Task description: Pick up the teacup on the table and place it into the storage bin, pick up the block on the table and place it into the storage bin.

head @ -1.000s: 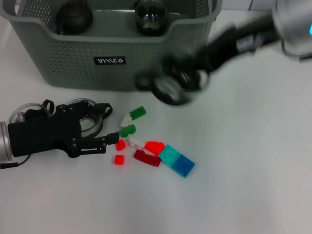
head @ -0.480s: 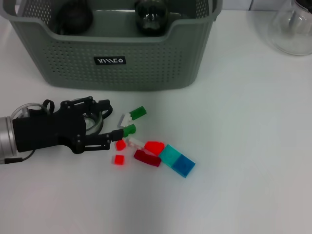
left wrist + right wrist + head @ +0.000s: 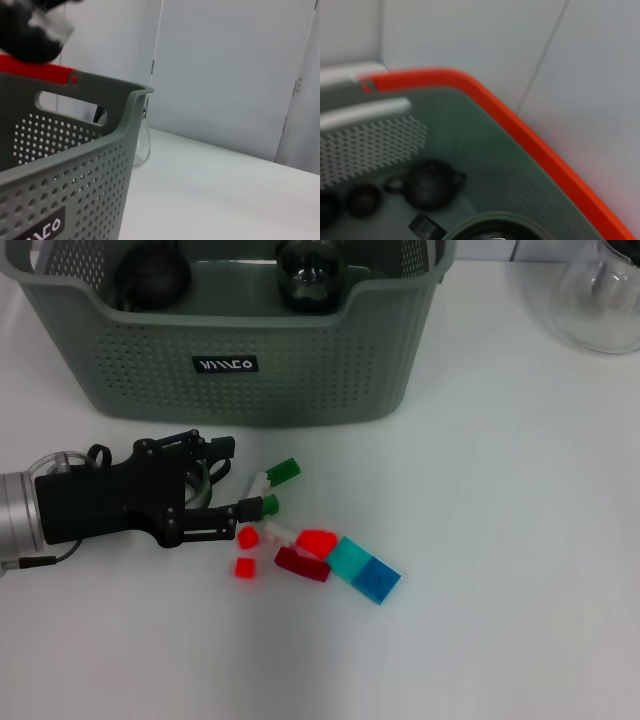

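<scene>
My left gripper (image 3: pixel 240 480) hovers over the table, fingers spread wide above the small green-and-white blocks (image 3: pixel 270 480). The grey-green perforated plastic storage bin (image 3: pixel 300 375) stands just behind; its black label (image 3: pixel 225 364) is unreadable. My right gripper is out of view.

head looks down; both wrists sit close, sharing the storage bin (image 3: pixel 300 390)

White tabletop (image 3: pixel 500 540), matte, evenly lit, soft shadows only. Left wrist view: same white surface (image 3: pixel 215 190) runs back to a pale grey-white wall (image 3: pixel 225 70) made of flat panels with vertical seams. Right wrist view: light wall (image 3: pixel 470 35) crossed by one thin slanted seam line.
</scene>
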{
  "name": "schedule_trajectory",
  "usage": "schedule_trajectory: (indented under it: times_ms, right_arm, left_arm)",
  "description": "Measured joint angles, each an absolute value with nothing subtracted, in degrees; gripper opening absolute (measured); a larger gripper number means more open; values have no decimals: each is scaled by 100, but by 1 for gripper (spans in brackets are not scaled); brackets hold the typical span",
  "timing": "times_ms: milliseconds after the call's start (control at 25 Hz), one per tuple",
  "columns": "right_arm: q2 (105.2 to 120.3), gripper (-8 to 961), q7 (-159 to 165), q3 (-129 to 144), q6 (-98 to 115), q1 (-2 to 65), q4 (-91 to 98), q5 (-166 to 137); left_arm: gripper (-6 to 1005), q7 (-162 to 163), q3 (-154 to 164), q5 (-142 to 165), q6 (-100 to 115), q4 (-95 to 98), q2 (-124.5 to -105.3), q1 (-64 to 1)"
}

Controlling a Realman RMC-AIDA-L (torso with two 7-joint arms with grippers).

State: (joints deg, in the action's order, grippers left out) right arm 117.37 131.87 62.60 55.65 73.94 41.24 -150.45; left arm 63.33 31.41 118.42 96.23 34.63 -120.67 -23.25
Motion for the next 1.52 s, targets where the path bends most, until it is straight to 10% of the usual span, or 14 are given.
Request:
schedule_trajectory:
  times_ms: [480,1520]
  right_arm:
    - [12013,130,13000,6870,4337,7512,2903,-15392]
    - [12005,158,13035,7040,5134,7488,2809,-15426]
  left_arm:
    - [858,6337,3120,11829,9608,3463,-12068,-2329]
    - [857,6337,3119,11850,9455,3375,-12076,-2390]
